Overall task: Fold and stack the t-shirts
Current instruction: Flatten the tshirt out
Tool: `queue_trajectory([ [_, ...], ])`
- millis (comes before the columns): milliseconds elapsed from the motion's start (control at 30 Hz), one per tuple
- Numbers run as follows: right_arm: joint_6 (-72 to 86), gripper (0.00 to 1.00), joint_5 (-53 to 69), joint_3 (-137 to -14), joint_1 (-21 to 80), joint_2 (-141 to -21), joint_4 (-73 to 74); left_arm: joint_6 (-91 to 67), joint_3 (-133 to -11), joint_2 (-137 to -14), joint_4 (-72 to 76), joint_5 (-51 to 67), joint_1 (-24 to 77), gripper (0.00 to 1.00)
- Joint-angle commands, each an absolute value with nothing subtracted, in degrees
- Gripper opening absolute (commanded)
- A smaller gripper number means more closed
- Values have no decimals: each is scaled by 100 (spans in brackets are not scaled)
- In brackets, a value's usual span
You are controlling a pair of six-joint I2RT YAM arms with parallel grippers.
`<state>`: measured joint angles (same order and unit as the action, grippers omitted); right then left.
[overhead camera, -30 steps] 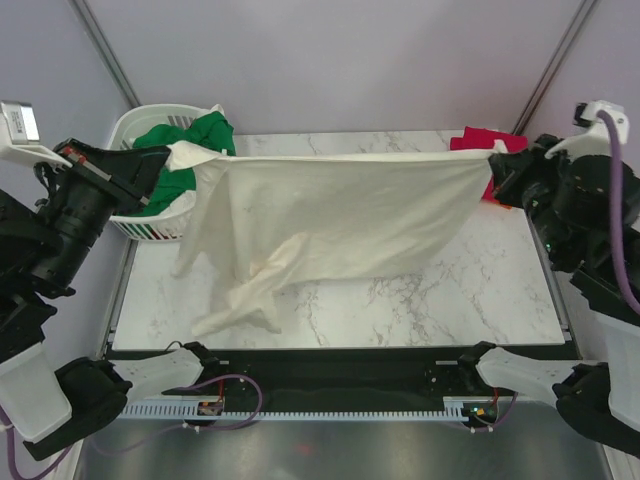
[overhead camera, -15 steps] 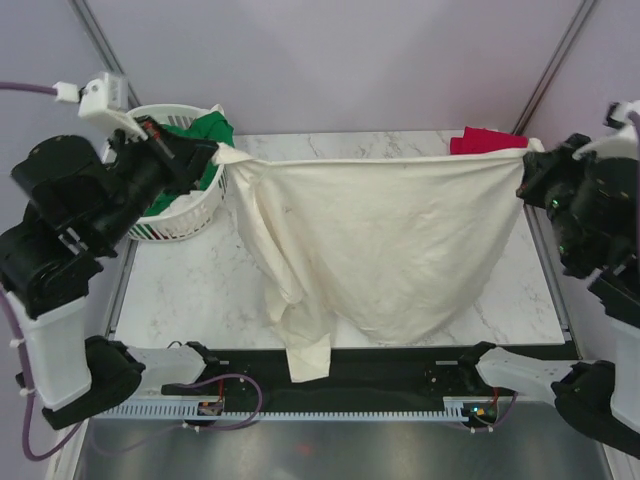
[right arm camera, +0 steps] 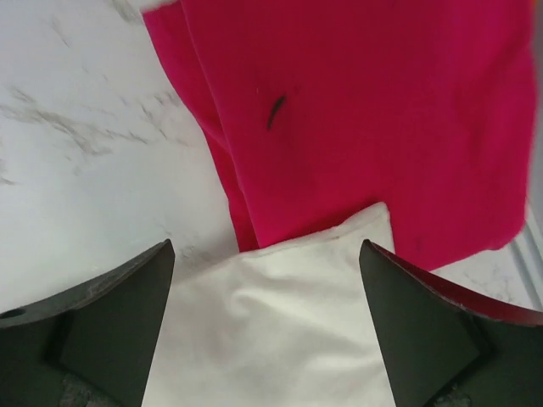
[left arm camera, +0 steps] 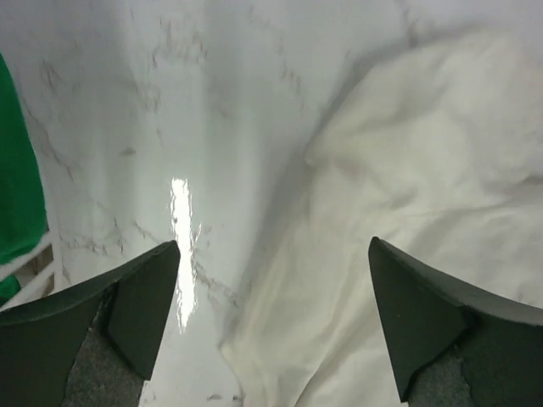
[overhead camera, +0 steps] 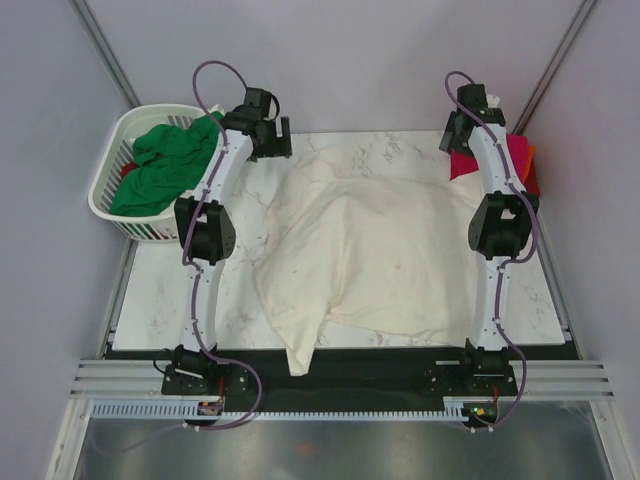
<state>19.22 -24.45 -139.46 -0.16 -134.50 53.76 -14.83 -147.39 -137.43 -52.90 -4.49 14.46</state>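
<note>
The large cream-white t-shirt (overhead camera: 375,250) lies spread and rumpled on the marble table (overhead camera: 170,290), one sleeve (overhead camera: 300,355) hanging over the near edge. My left gripper (overhead camera: 270,138) hovers open at the shirt's far left corner; in the left wrist view its gripper (left arm camera: 273,244) holds nothing, cream cloth (left arm camera: 424,170) below. My right gripper (overhead camera: 462,132) is open at the far right corner; in the right wrist view its gripper (right arm camera: 266,244) stands over a cream corner (right arm camera: 280,331) resting on the crimson-pink t-shirt (right arm camera: 356,102). The green t-shirt (overhead camera: 160,165) lies in the basket.
A white slotted laundry basket (overhead camera: 108,195) stands at the far left, on the table's corner. The crimson-pink shirt (overhead camera: 520,165) with an orange edge (overhead camera: 531,152) sits at the far right corner. Grey walls close the back and sides.
Both grippers have opened and let go of the cream shirt, which has dropped from hanging stretched in the air to lying on the table. Both arms now reach out over the table's far end.
</note>
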Motion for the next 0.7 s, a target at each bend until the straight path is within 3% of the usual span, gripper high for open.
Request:
queue_trajectory([
  [0, 1872, 98, -1995, -14147, 53, -13001, 5567, -1327, -14512, -13078, -5159, -430, 1503, 100],
  [267, 1943, 98, -1345, -12262, 271, -11165, 4650, -1537, -13589, -12156, -5133, -536, 1643, 99],
  [367, 1837, 98, -1057, -11403, 483, -10698, 4483, -1695, -13097, -12023, -4931, -82, 1845, 95],
  [667, 1943, 98, -18, -9756, 571, -10493, 3973, -1968, -13508, -13507, -4334, 1062, 2224, 91],
])
